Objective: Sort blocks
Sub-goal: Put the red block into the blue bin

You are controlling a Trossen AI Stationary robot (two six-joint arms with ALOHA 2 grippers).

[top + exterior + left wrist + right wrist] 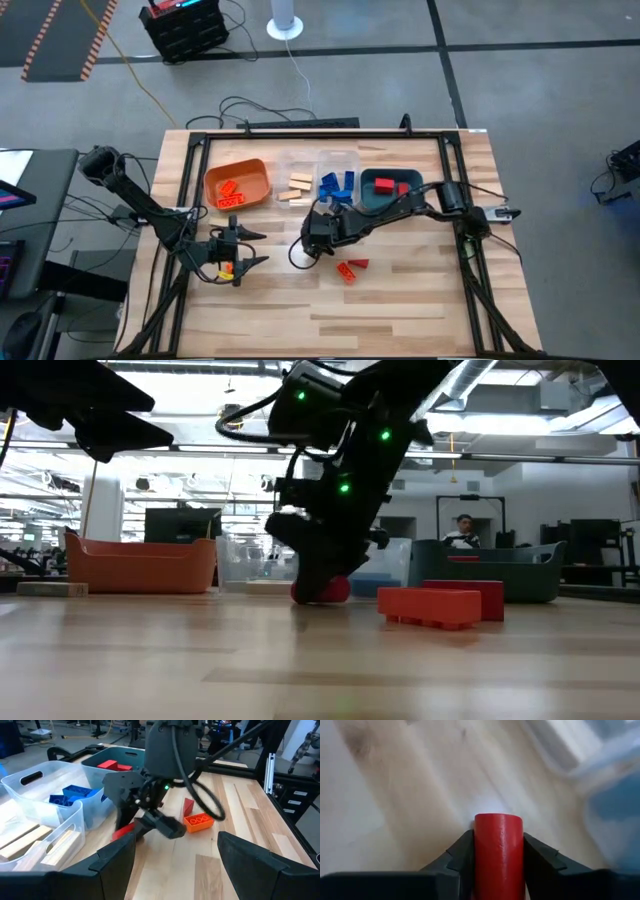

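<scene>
My right gripper (pixel 312 246) is near the table's middle, shut on a red block (pixel 498 845). In the low view the block (pixel 326 591) shows under the gripper, close to the tabletop. My left gripper (pixel 245 250) waits open to the left of it, with nothing between its fingers (pixel 175 845). An orange brick (pixel 347 271) and a red brick (pixel 359 263) lie on the table just right of my right gripper. More blocks lie sorted in the trays at the far side: orange (pixel 231 193), tan (pixel 298 187), blue (pixel 337 184) and red (pixel 384 186). My right gripper pinches the red block between its two fingers (pixel 462 857), one on each long side (pixel 481 851). The block's free end (pixel 498 820) sticks out past the fingertips. The fingers slant down from the table's right. Whether the block's lower end touches the table cannot be told.
Along the far side stand an orange tray (pixel 262 170), two clear trays (pixel 287 160) (pixel 350 157) and a teal tray (pixel 412 180). A dark frame (pixel 320 135) runs round the table. Bare wood (pixel 400 310) lies toward the near edge. A person (pixel 463 532) sits in the room behind.
</scene>
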